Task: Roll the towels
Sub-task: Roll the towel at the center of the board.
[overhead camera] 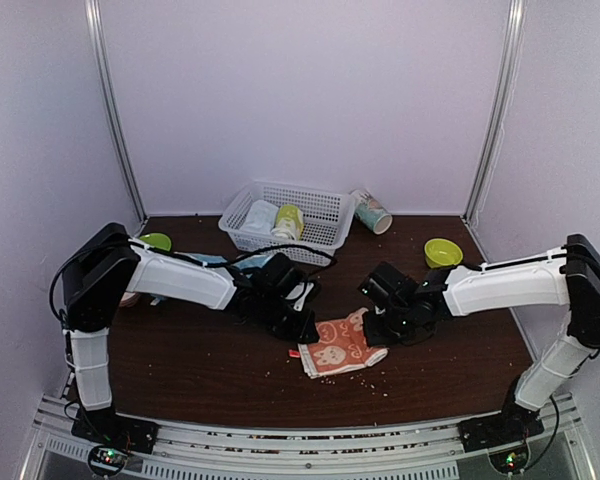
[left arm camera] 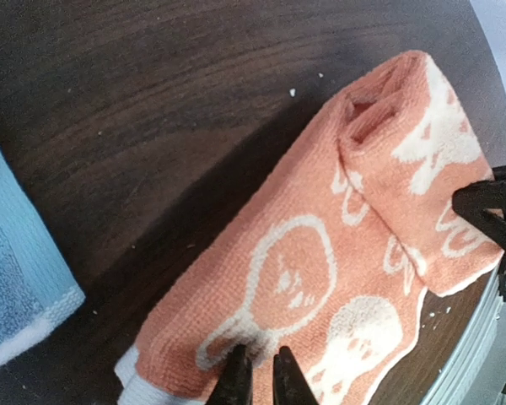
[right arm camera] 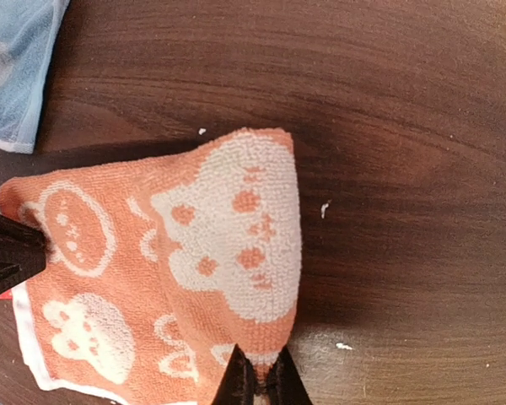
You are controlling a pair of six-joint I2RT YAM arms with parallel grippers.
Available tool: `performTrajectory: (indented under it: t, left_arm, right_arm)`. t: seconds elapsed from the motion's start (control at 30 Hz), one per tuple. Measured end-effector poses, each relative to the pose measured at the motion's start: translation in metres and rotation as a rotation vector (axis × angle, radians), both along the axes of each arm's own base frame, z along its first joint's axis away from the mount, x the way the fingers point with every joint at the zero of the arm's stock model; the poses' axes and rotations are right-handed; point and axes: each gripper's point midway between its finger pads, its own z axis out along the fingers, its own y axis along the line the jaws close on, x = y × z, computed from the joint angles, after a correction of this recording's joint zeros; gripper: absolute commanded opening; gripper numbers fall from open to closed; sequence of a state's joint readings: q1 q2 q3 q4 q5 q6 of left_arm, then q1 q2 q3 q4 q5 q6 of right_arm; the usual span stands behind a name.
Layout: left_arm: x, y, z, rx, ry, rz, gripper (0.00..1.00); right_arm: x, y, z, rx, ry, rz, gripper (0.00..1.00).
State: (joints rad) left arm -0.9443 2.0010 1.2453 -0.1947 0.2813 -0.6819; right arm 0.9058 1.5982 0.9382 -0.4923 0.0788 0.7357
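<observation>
Dark wood surface (overhead camera: 180, 370), pale walls around. Peach-orange towel (overhead camera: 340, 345) lies front-centre between the two arms, partly folded, one end doubled over. Left hand (left arm camera: 260, 381) is narrow, tips pinched on the towel's end by the white trim. Right hand (right arm camera: 260, 384) is narrow too, clamped on the opposite folded corner. Light blue towel (left arm camera: 17, 278) lies flat near the orange one, not touching it, mostly hidden by the left arm from above. White basket (overhead camera: 320, 212) at the back holds rolled towels. Green bowl (overhead camera: 442, 252) sits back right.
</observation>
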Motion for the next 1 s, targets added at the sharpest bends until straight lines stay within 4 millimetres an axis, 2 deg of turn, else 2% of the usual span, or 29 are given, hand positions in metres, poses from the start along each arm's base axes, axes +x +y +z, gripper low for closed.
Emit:
performTrajectory:
  t: [0.13,0.47,0.8,1.0]
  left_arm:
    - [0.000,0.001,-0.006,0.010,0.005,-0.001,0.00]
    - [-0.002,0.001,-0.010,-0.007,0.006,0.001,0.00]
    - [-0.002,0.000,-0.010,-0.020,0.002,0.001,0.00]
    - [-0.002,0.000,-0.010,-0.023,0.004,0.005,0.00]
  right_arm:
    - [0.001,0.006,0.003,-0.048,-0.021,0.008,0.00]
    - [-0.005,0.028,0.000,-0.078,-0.031,0.030,0.00]
    - [-0.006,0.035,0.003,-0.046,-0.027,0.023,0.12]
    - [-0.007,0.049,0.005,0.022,-0.013,0.031,0.19]
